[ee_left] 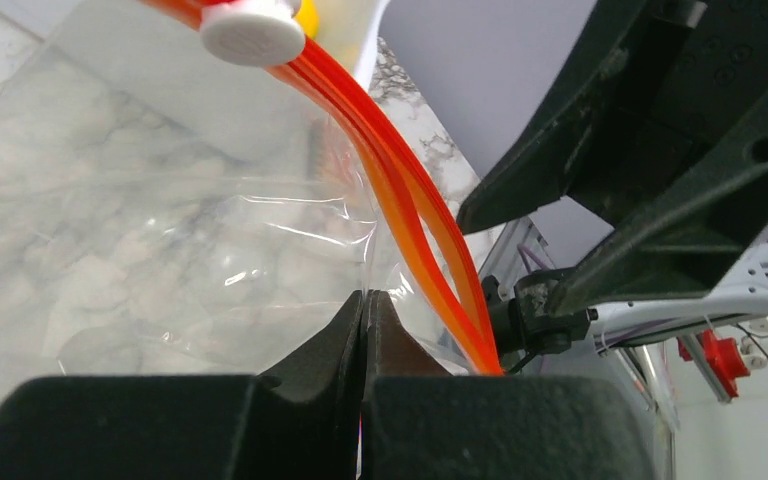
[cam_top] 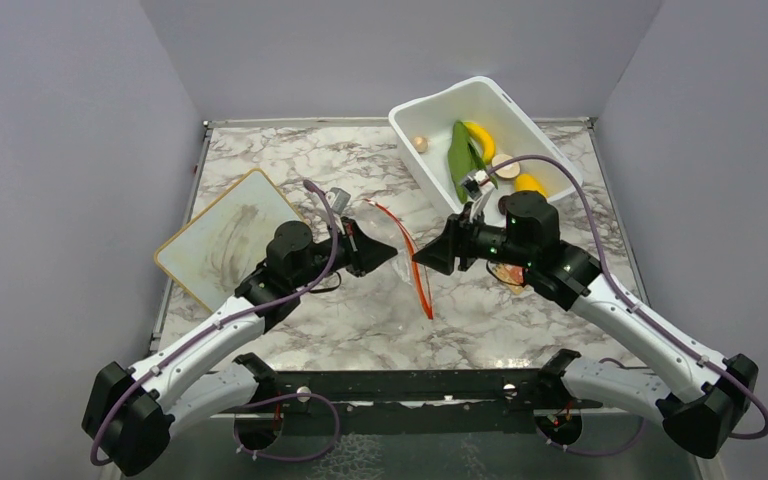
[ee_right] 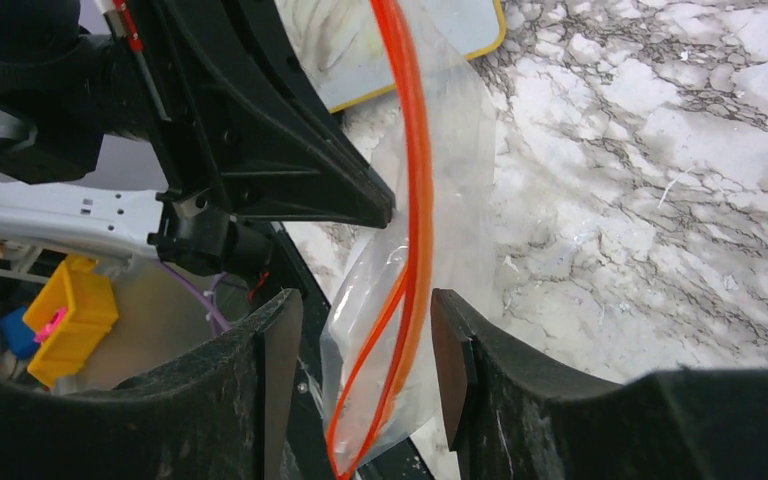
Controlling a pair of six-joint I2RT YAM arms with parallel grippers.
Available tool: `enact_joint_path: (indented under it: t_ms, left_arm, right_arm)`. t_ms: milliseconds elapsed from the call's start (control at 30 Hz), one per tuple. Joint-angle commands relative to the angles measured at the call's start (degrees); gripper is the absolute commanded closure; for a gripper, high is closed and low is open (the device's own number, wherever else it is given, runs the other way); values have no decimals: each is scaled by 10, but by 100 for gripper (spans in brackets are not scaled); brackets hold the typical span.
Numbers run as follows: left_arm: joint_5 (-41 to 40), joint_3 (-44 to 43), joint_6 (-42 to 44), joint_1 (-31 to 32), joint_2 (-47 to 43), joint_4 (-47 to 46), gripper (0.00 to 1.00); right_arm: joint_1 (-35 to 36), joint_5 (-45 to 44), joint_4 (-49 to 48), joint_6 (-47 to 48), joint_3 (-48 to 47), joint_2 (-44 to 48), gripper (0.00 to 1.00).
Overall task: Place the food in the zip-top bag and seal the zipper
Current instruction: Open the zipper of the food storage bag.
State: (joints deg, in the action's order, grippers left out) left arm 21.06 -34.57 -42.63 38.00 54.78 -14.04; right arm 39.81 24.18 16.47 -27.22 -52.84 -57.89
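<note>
zip-top bag (ee_left: 160, 250) held up between both grippers; film pinched by left gripper (ee_left: 365, 310), pressed together. right gripper (ee_right: 365, 340) spread, zipper (ee_right: 418, 200) hanging between its jaws. food (cam_top: 460, 155) lies in white tub (cam_top: 435, 95). mouth should be drawn wide before loading.

Right gripper (ee_right: 362, 315) seen with fingers parted. Zip-top bag (ee_right: 465, 150) hung between them, orange zipper (ee_right: 421, 200) run down its mouth. Bag film pinched by closed left gripper (ee_right: 365, 200). Marble table (ee_right: 660, 200) behind; yellow-rimmed board (ee_right: 440, 25) at top.
</note>
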Motion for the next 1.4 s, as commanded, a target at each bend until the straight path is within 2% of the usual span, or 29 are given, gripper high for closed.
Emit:
enact_joint_path:
  t_ms: [0,133,367,833,1100,1367]
  left_arm:
    - [47,12,40,2,-27,-24,100]
    - [56,25,41,3,-34,-23,100]
    - [48,36,32,3,-48,-23,100]
    - [42,42,18,3,-49,-32,100]
    - [43,44,7,2,-34,-42,100]
    - [46,53,2,2,-38,-43,100]
  right_arm:
    - [4,-36,35,-21,-11,5,48]
    - [4,-47,28,-30,15,10,50]
    - [4,-36,17,-34,28,2,65]
    - [4,28,-65,-64,85,-53,66]
    - [4,64,-125,-85,104,-37,63]
    - [4,66,-129,-78,106,-48,49]
